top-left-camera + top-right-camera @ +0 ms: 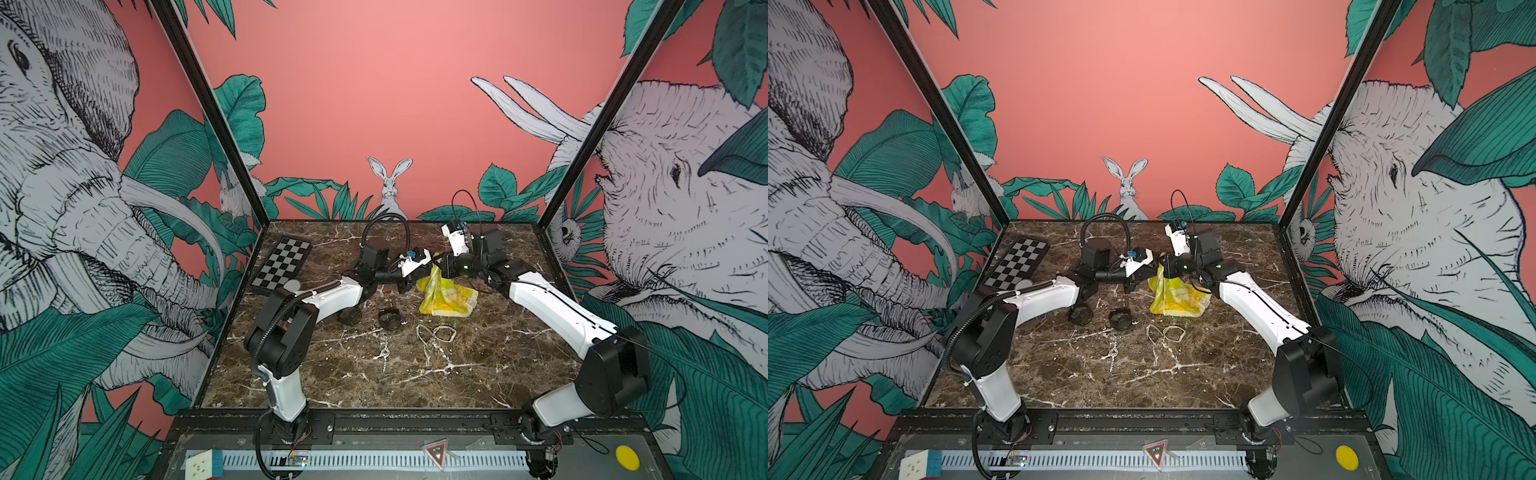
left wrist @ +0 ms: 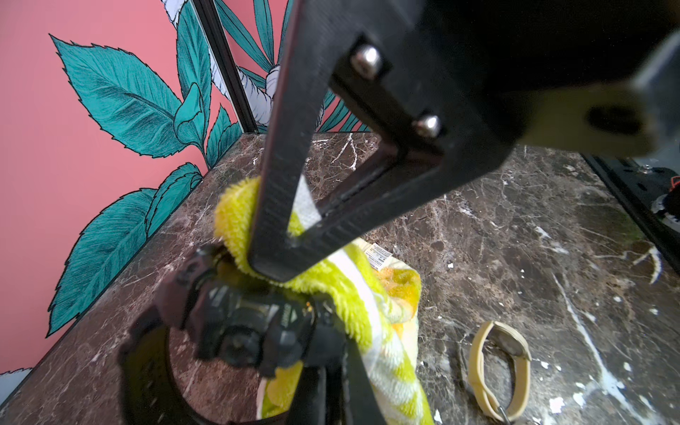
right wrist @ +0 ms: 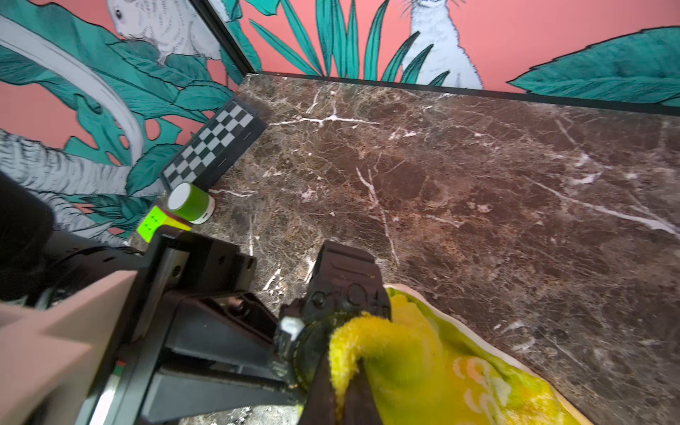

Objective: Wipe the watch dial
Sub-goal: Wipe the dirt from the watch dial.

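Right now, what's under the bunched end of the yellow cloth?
The watch, held by the left gripper. The right gripper holds the cloth against its dial. Part of the dial shows; the patch beneath the cloth is hidden.

We're looking into a robotics lab cell: a marble-print tabletop [image 1: 478, 374] boxed in by jungle-mural panels [image 1: 374, 104] on black frame posts [image 1: 210, 104], a calibration checkerboard [image 1: 282, 262] far left. Along the near edge run a mounting rail [image 1: 415, 422], a slotted cable duct [image 1: 365, 460] and a yellow button [image 1: 626, 457].
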